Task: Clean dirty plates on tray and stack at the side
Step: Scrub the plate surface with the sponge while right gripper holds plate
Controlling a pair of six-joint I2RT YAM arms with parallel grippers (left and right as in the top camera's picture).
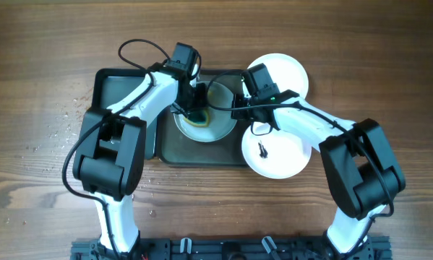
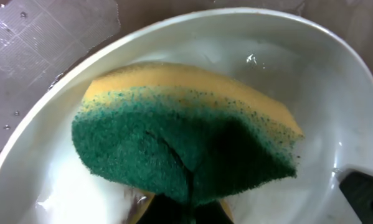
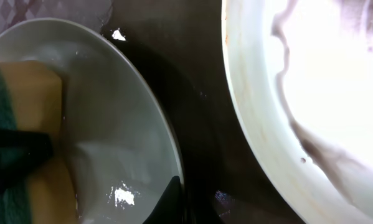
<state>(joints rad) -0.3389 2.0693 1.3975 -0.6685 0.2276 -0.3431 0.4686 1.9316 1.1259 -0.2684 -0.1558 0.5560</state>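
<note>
Setting: robot test bench, lab-type.
Mounting: left arm (image 1: 108, 155) and right arm (image 1: 361, 170) stand on a black rail (image 1: 223, 249) at the near edge of the worktop (image 1: 28, 217).
Wiring: exposed black cable (image 1: 140, 47) looped above the left arm.
Props: tray (image 1: 202, 153), white plates (image 1: 288, 155) and sponge (image 2: 174, 143), set on bare wood-grain.
Surface: water droplets (image 1: 64, 119) scattered on the worktop.

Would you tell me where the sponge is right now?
Overhead, centre: the sponge sits in the plate on the tray, gripped by the left gripper.
</note>
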